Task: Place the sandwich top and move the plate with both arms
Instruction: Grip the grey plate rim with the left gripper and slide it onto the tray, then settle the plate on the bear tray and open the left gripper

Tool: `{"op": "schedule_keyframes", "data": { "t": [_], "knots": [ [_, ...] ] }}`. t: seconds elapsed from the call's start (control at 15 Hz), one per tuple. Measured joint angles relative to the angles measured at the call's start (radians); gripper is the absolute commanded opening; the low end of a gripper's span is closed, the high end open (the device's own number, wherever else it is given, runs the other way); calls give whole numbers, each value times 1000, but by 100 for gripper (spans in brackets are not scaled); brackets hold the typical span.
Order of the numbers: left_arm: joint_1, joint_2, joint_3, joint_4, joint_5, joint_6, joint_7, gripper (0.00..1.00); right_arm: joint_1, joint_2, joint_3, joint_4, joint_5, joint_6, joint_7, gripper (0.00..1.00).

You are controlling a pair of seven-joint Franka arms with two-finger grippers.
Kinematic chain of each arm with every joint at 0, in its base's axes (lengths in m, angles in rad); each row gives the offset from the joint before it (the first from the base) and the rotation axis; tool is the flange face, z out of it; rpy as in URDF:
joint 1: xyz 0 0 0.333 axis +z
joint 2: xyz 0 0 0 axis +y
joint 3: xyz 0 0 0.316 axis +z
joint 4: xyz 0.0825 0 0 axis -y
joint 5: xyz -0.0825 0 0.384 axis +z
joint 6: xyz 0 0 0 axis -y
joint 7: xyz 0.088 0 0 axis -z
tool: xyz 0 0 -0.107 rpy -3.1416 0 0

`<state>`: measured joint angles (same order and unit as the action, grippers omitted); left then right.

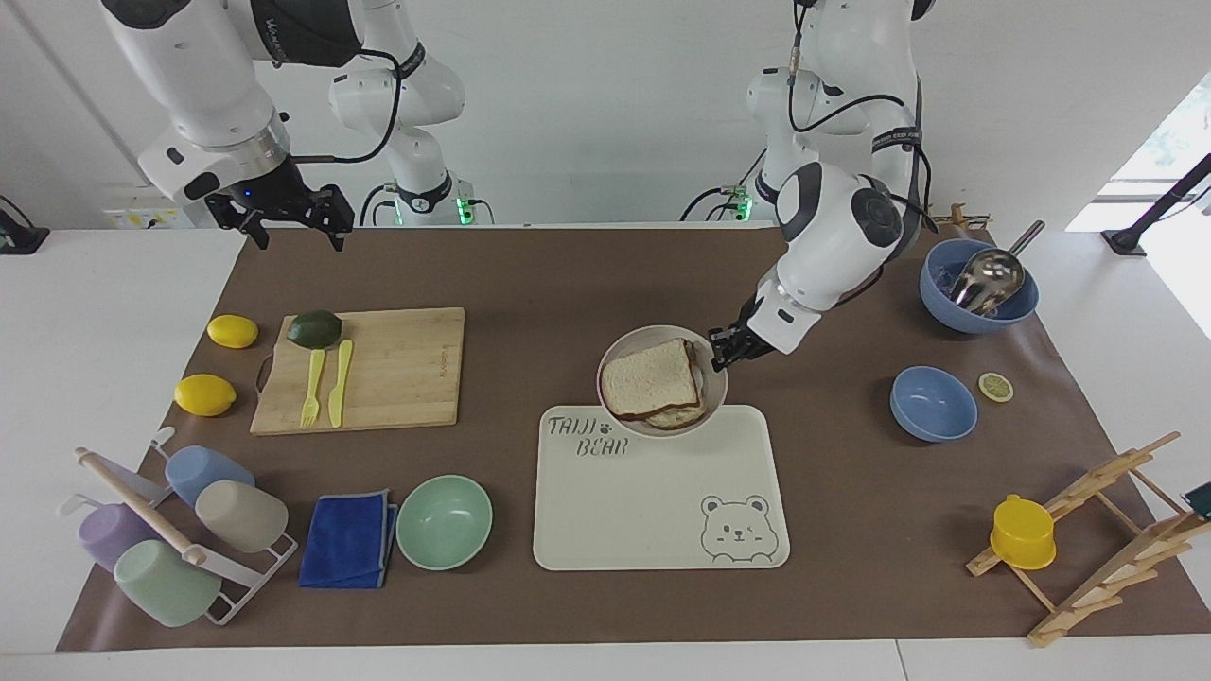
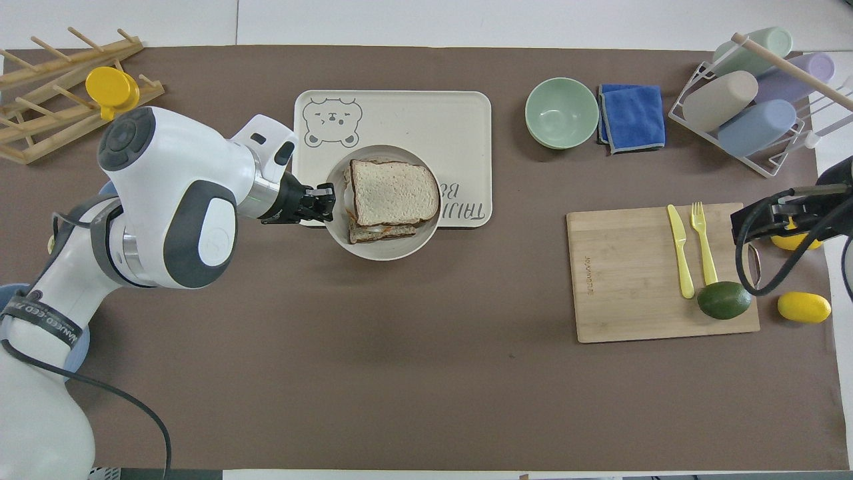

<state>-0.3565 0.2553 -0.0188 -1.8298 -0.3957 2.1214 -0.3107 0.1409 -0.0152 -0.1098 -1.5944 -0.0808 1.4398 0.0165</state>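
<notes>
The plate hangs tilted in the air over the lettered edge of the cream tray. My left gripper is shut on its rim. The sandwich top, a tan slice with brown crust, lies on the stacked sandwich in the plate. My right gripper waits open and holds nothing, up over the mat's corner at the right arm's end.
A cutting board carries a yellow fork, a knife and an avocado, with two lemons beside it. A mint bowl and blue cloth sit beside the tray. A blue bowl and a larger scoop bowl stand toward the left arm's end.
</notes>
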Motion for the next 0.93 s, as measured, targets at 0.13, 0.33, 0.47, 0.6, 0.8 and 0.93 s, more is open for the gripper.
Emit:
{"op": "schedule_keyframes", "data": {
  "t": [0.13,0.33,0.47,0.6,0.8,0.93],
  "knots": [
    [13,97,0,105,0,-1,0,0,0,0,0,0,0,2,0,100],
    [41,246,0,259,-1,-13,0,0,0,0,0,0,0,21,0,100],
    [52,320,0,324,-1,2,0,0,0,0,0,0,19,36,0,100],
    [53,350,-1,350,-1,16,0,0,0,0,0,0,31,37,0,100],
    [50,353,-3,351,-1,25,0,0,0,0,0,0,32,37,0,100],
    [50,353,-4,343,-1,41,0,0,0,0,-1,0,32,37,0,100]
  ]
}}
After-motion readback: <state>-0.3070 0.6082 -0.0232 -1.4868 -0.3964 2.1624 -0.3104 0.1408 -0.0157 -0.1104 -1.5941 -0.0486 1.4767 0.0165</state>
